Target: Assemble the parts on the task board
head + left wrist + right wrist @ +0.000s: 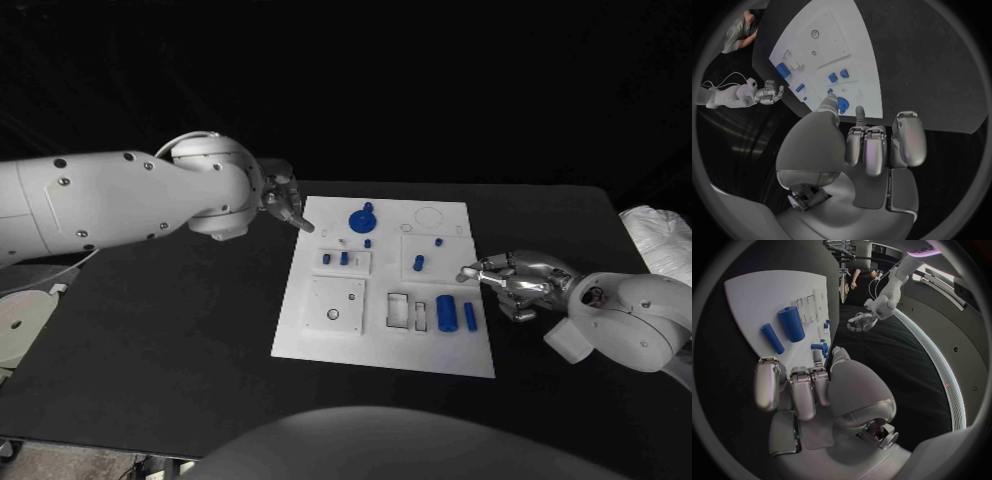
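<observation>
The left hand (284,205) hovers at the far left corner of the flat white rectangular task board (335,340), its silver fingers (867,150) curled side by side and holding nothing; the thumb tip points toward the board's edge. It does not touch the board. Just beyond those fingertips, on the board, lies the round blue knob-shaped part (362,217). A little further along the board from it are two small blue pegs (335,258) set in a raised oblong plate, then a small blue oblong part (418,263). Toward the near side lie the thick blue cylinder (447,312) and the slim blue rod (470,317), side by side, just beside the right hand's fingertips.

The right hand (512,281) sits at the board's right edge over the black table (173,350), its fingers (801,390) bent inward and close together, gripping nothing visible. In the right wrist view the cylinder and rod lie just ahead of those curled fingers.
</observation>
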